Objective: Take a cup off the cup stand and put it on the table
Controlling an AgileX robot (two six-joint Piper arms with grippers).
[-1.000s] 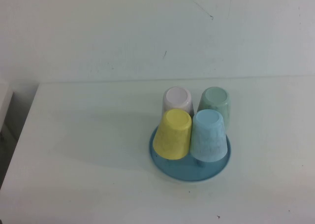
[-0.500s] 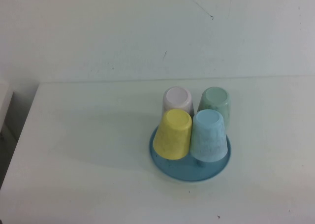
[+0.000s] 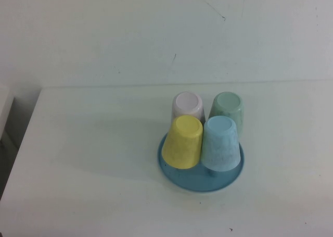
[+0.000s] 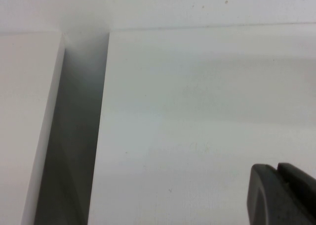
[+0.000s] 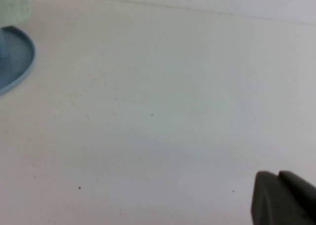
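Yellow cup (image 3: 182, 142): smooth matt plastic. Cup stand (image 3: 199, 181): blue plastic, slight sheen. Worktop (image 3: 93, 159): matt white, faintly speckled.

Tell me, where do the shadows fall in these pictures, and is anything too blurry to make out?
High view: the cup stand casts a soft shadow toward the left on the table; the yellow cup looks fairly sharp. Left wrist view: a dark gap beside the table, and the left gripper is a dark blur in one corner. Right wrist view: the right gripper is equally blurred.
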